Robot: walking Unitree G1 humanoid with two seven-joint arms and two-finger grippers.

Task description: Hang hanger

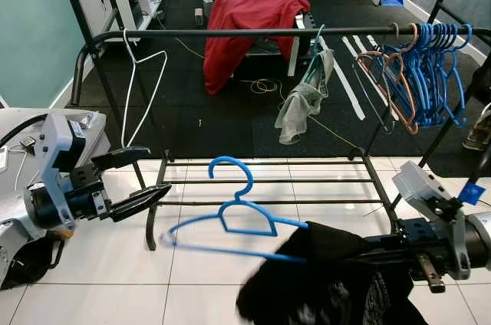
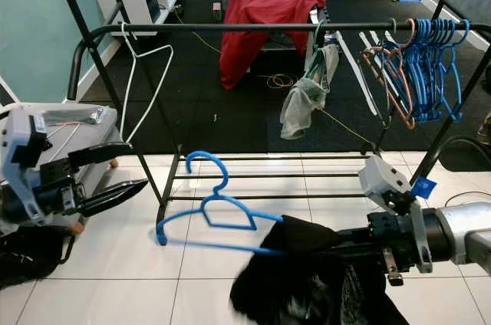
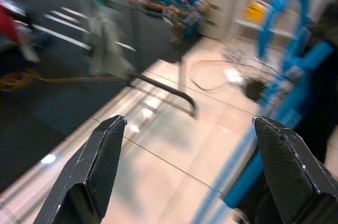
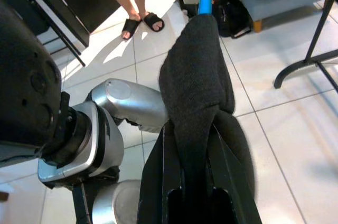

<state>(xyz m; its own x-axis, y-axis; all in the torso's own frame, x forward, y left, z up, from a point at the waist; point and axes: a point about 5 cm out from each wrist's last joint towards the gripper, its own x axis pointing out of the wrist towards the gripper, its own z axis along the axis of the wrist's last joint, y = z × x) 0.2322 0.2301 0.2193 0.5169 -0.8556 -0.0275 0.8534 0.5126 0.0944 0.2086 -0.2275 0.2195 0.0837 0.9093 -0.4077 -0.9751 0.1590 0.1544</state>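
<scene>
The right gripper (image 4: pixel 193 182) is closed on a black garment (image 1: pixel 330 279) that is draped over one end of a blue hanger (image 1: pixel 230 218); in the right wrist view the dark cloth is pinched between the two black fingers and the blue bar comes out above it. The hanger is held low over the white tiled floor (image 1: pixel 199 279), in front of the black clothes rack (image 1: pixel 253 32), with its hook pointing up and well below the top rail. The left gripper (image 1: pixel 142 179) is at the left side, near the hanger but apart from it, and its fingers are spread wide with nothing between them. On the rail hang a white wire hanger (image 1: pixel 138 80), a grey-green cloth (image 1: pixel 303 103) and, at the right end, a bunch of blue and orange hangers (image 1: pixel 422 72). Behind the rack a red cover (image 1: pixel 249 11) lies over some furniture. In the right wrist view, the sandalled feet of a person (image 4: pixel 140 20) stand on the tiles.
</scene>
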